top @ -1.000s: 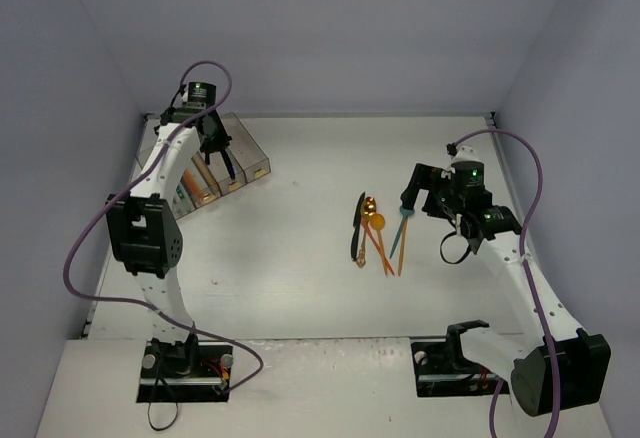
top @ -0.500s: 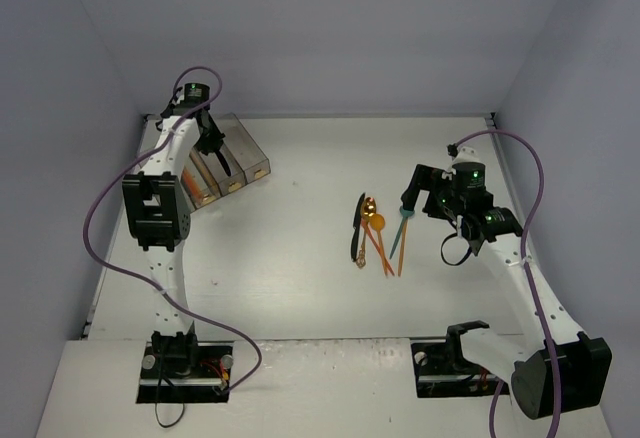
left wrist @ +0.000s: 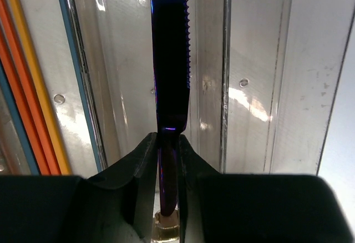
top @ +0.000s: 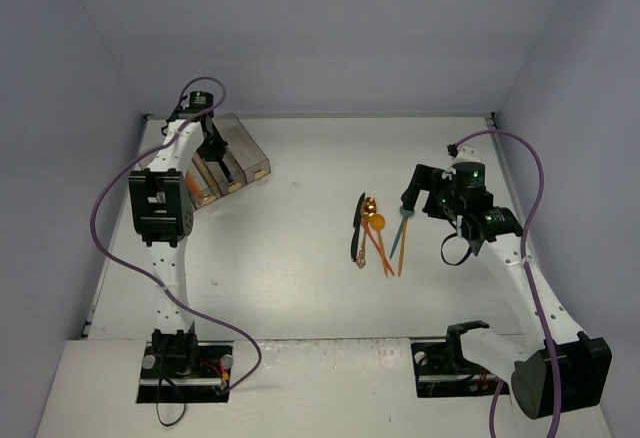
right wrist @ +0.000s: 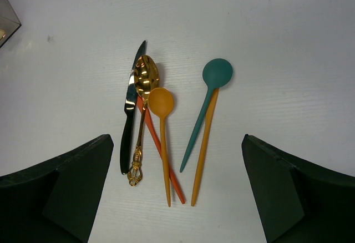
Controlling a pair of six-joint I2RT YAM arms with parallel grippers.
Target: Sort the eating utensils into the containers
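The left arm [top: 160, 213] stretches to the upper left of the frame, the left gripper [left wrist: 168, 140] tipped downward, jaws pinched on a knife [left wrist: 169, 60]. The right arm [top: 522, 270] bends at middle right, the right gripper [right wrist: 175, 138] with jaws spread wide, holding nothing.

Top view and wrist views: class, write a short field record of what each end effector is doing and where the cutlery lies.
Left end effector: shut on purple knife, over a clear bin
Right end effector: open, empty, above the loose pile
Loose on table: black knife, gold spoon, orange spoon, teal spoon, other orange handles
In a neighbouring bin: orange and blue handles
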